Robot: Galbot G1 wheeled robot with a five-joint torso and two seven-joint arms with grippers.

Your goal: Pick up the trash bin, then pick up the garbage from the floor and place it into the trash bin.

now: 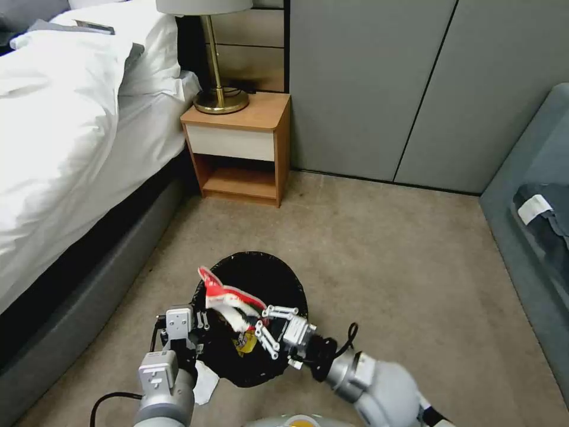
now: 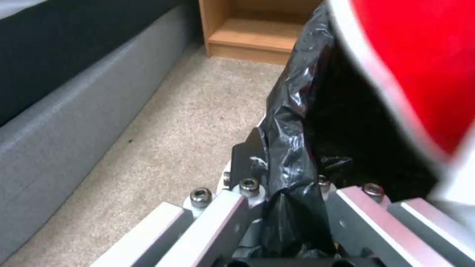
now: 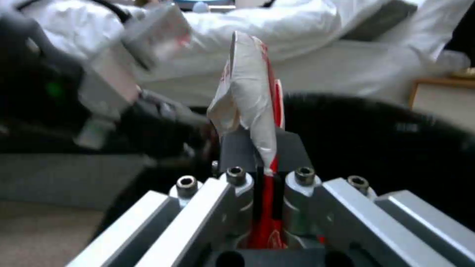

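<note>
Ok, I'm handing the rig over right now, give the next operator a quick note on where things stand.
Left gripper: shut on the trash bin's black liner rim, at the bin's left side, holding the bin.
Right gripper: jaws shut on a red and silver wrapper, held over the open bin.
Inside the bin: a yellow piece already lies at the bottom.
On the carpet: a white scrap sits beside the bin, by the left arm.
Done: bin picked up, wrapper picked up.
Left: release the wrapper into the bin, then probably collect the white scrap.
</note>
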